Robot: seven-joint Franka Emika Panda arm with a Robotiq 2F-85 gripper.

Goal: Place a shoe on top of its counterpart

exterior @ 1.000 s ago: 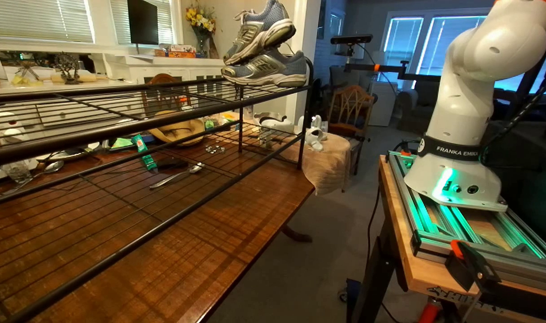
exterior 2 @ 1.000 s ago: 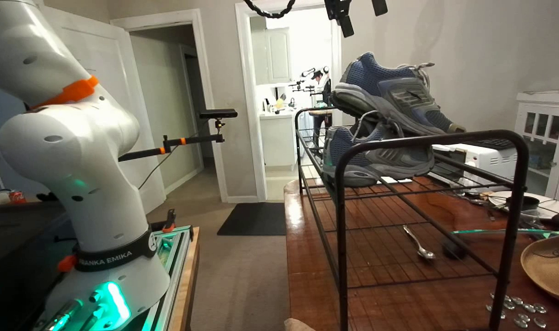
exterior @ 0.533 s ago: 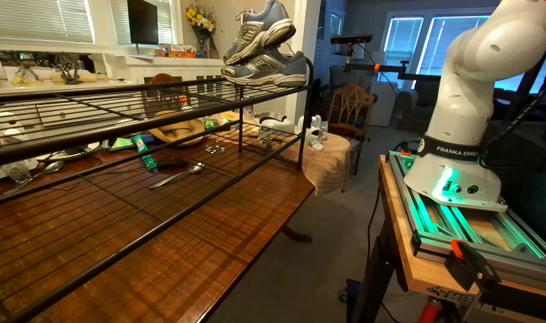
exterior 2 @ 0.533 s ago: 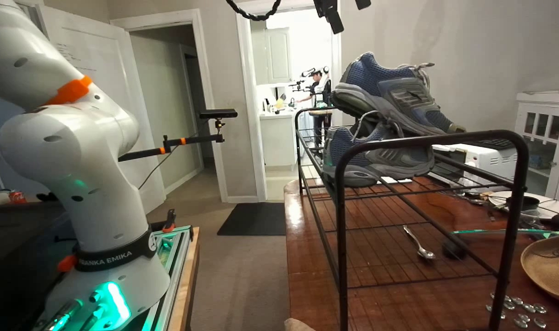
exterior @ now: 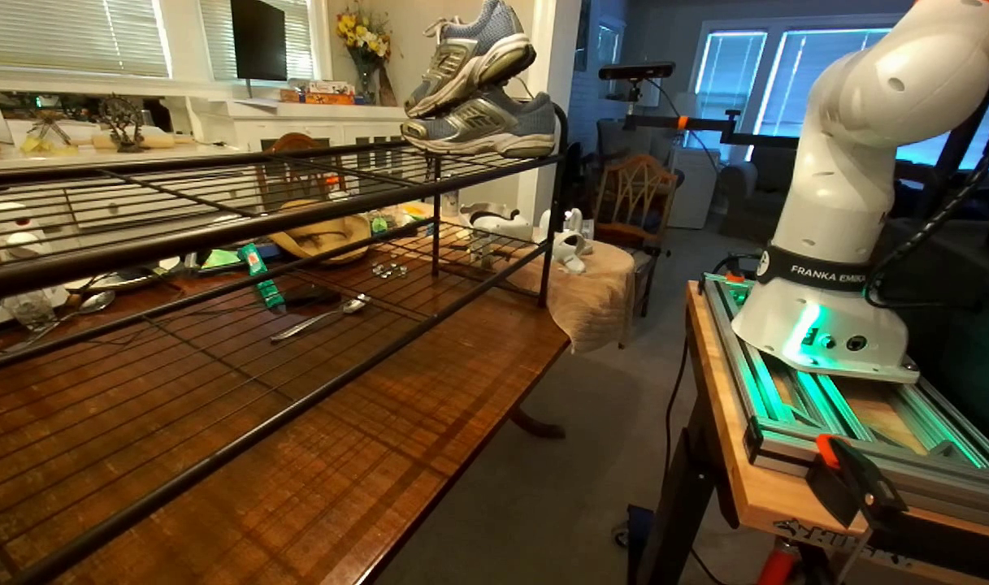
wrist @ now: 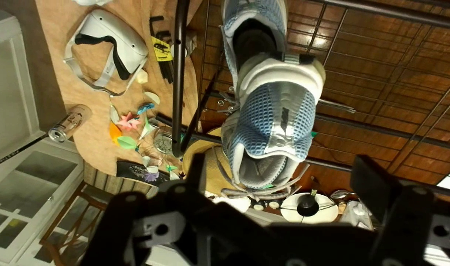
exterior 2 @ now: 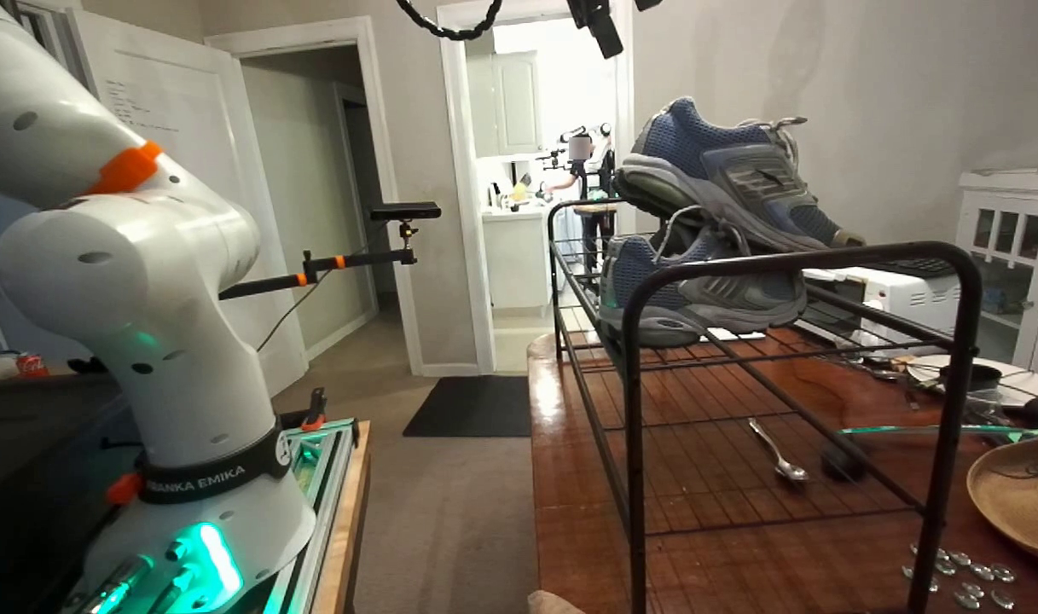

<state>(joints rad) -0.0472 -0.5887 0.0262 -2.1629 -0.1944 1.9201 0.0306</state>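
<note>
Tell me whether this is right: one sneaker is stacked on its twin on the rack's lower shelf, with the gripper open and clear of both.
"Lower" is wrong: one sneaker is stacked on its twin on the rack's upper shelf, as both exterior views show. The gripper is open and clear of both.

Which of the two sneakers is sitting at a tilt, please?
The upper sneaker: it slants down from heel to toe, whereas the lower sneaker sits flat on the rack.

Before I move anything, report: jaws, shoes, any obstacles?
Jaws open, holding nothing. Upper shoe tilted toe-down atop its counterpart on the rack. Raised end rail beside them, possible snag.
</note>
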